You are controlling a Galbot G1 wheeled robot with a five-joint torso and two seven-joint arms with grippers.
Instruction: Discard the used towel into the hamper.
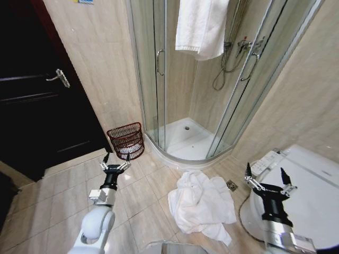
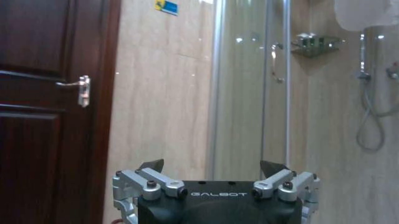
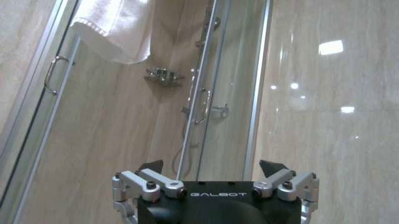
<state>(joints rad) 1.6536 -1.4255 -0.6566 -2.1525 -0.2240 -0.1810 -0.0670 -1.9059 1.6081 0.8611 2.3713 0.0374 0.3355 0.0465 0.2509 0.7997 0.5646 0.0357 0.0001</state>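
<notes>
Head view, towel: the used towel (image 1: pixel 201 205) lies crumpled on the floor (image 1: pixel 53 196), in front of the shower cabin (image 1: pixel 185 79) and beside the toilet (image 1: pixel 312 185).
Head view, hamper: the hamper (image 1: pixel 127 140) stands against the wall, between the dark door (image 1: pixel 37 90) and the shower cabin.
Head view, hands: the left hand (image 1: pixel 116 161) hangs just before the hamper, fingers spread, grasping nothing; the right hand (image 1: pixel 268 180) is over the toilet edge, also released.
Left wrist view: the left hand (image 2: pixel 212 169) has its fingers wide apart, facing the door and the wall.
Right wrist view: the right hand (image 3: pixel 210 168) is spread and empty, facing the shower glass.

Left gripper (image 2: pixel 212 169) housing: "GALBOT" in pale capitals
Right gripper (image 3: pixel 212 169) housing: "GALBOT" likewise
Wall sticker (image 2: pixel 166 6) near the door: blue and yellow, its wording too small to read
</notes>
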